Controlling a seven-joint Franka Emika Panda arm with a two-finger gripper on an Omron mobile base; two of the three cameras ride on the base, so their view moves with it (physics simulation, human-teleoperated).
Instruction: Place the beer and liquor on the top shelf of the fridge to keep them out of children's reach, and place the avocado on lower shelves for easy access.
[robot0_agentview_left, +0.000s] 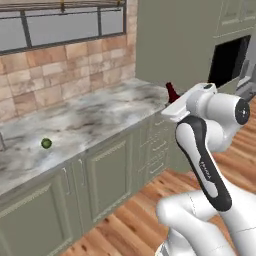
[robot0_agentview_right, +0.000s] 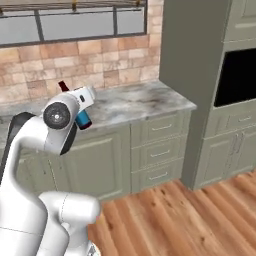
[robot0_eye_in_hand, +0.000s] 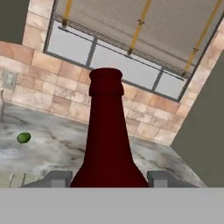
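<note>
Gripper (robot0_eye_in_hand: 107, 178) clamping glossy dark-red bottle (robot0_eye_in_hand: 107, 135)

In the hand view the dark red bottle (robot0_eye_in_hand: 106, 140) is cut off at its base by the bottom band, so its lower body and label cannot be seen. In the left base view the arm hides all but its neck (robot0_agentview_left: 172, 93); in the right base view its neck and blue-labelled lower end show. The avocado (robot0_agentview_left: 46, 144), near the surface's front edge, is too small for its spots to be made out.
</note>
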